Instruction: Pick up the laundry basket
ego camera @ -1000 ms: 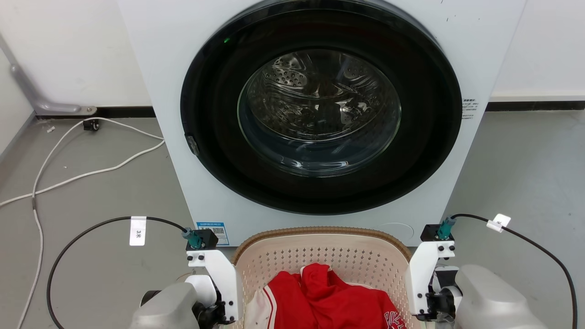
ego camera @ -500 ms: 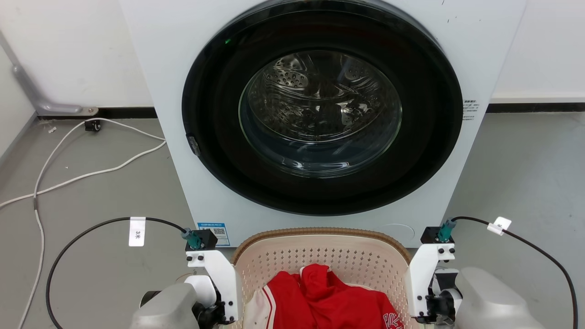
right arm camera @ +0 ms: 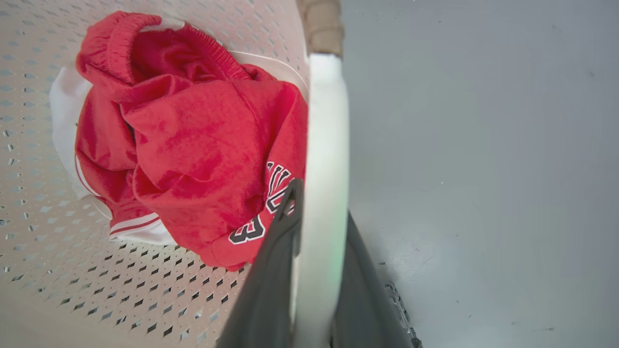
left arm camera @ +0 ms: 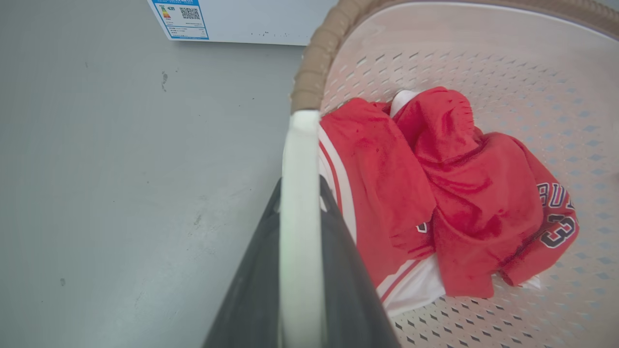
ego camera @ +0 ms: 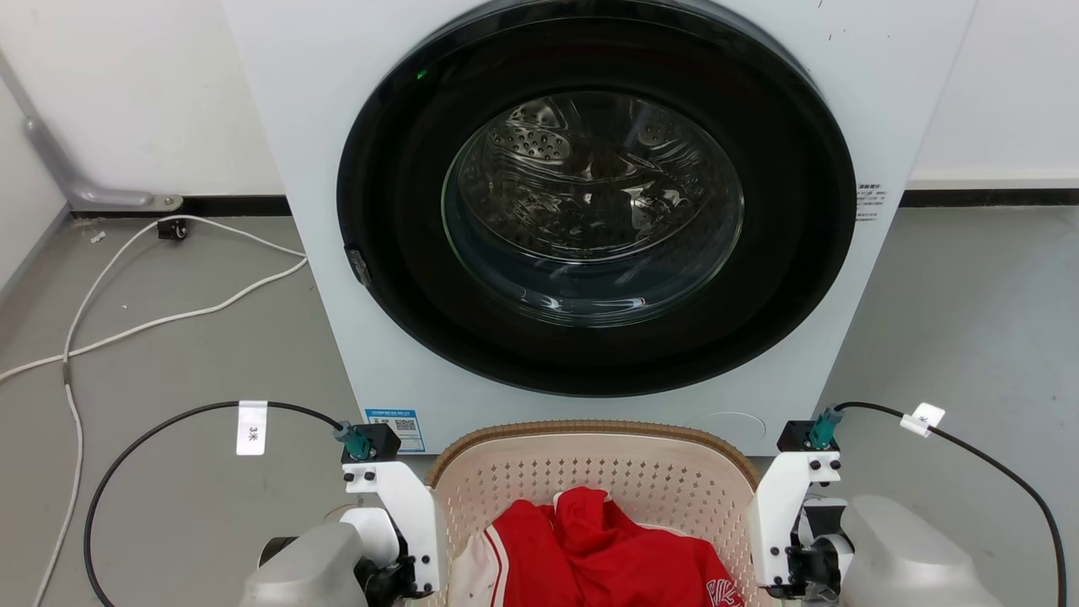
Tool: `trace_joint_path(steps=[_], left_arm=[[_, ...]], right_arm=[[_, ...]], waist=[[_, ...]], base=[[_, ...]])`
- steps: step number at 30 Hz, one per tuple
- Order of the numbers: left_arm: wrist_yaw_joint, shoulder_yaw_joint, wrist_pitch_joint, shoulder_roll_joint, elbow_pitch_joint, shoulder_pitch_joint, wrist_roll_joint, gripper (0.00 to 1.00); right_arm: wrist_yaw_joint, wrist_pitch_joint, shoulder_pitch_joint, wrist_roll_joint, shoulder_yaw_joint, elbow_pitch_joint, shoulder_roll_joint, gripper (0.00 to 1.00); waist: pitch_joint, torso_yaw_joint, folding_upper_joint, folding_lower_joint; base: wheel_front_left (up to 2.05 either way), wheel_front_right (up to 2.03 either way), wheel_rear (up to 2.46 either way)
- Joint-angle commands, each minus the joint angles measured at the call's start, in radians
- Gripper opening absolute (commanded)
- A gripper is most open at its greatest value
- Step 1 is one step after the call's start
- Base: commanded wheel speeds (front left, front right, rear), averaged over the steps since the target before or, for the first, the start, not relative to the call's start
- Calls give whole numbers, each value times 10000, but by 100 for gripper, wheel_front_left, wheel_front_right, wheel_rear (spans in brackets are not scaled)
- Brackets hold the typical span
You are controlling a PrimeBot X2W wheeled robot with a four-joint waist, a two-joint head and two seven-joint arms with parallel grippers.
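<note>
The laundry basket (ego camera: 590, 427), cream-white and perforated with a brown woven-look rim, sits at the bottom centre of the head view, close in front of the washer. A red and white jersey (ego camera: 590, 544) lies crumpled in it. In the left wrist view my left gripper (left arm camera: 300, 186) is shut on the basket's white left handle (left arm camera: 300, 145), with the basket wall (left arm camera: 483, 63) to its right. My right gripper (right arm camera: 320, 203) is likewise shut on the white right handle (right arm camera: 326, 121). The jersey (right arm camera: 193, 145) lies just inside that handle. Both wrists (ego camera: 405, 514) flank the basket.
A white front-loading washer (ego camera: 312, 169) with a dark round glass door (ego camera: 590, 211) stands directly ahead, almost touching the basket's far rim. White cables (ego camera: 169, 316) trail over the grey floor at the left. Open grey floor (ego camera: 969, 320) lies to the right.
The whole head view has shifted very slightly. Both grippers stay shut on the handles, and the basket and jersey keep their places between the arms.
</note>
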Motion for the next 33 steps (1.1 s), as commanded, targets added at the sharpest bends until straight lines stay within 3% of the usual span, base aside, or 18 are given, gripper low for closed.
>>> trace_joint_path(steps=[1, 33], left_arm=[[-193, -31, -74, -503, -306, -103, -49, 0], [-194, -126, -247, -399, -264, -99, -115, 0]], right_arm=[[166, 47, 91, 24, -3, -189, 484, 0], [166, 48, 181, 40, -133, -187, 477, 0]], waist=[[2, -5, 0, 0], [56, -89, 0, 0]], base=[[0, 0, 0], [0, 0, 0]])
